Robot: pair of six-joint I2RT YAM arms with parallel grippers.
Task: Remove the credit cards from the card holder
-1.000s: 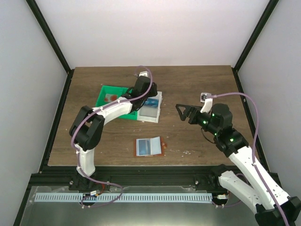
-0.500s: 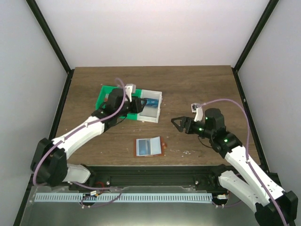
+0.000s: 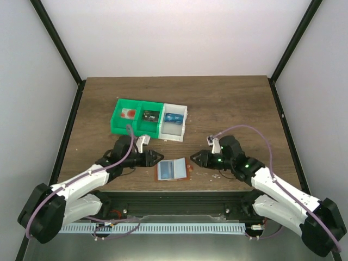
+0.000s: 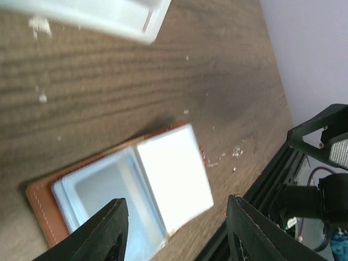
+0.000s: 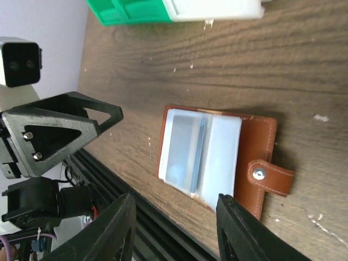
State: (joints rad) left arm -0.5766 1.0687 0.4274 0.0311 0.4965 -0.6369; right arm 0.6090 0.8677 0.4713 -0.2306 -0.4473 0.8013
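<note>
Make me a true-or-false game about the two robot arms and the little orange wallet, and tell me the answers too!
1. The card holder lies open on the table. True.
2. The left gripper is holding a card. False: it is open and empty.
3. The card holder is inside the green bin. False: it lies on the table, apart from the bin.
4. The card holder lies between the left gripper and the right gripper. True.

Card holder [image 3: 173, 169] orange-brown, pale grey-blue lining; green bin [image 3: 122, 129]; white bin [image 3: 173, 130].
</note>
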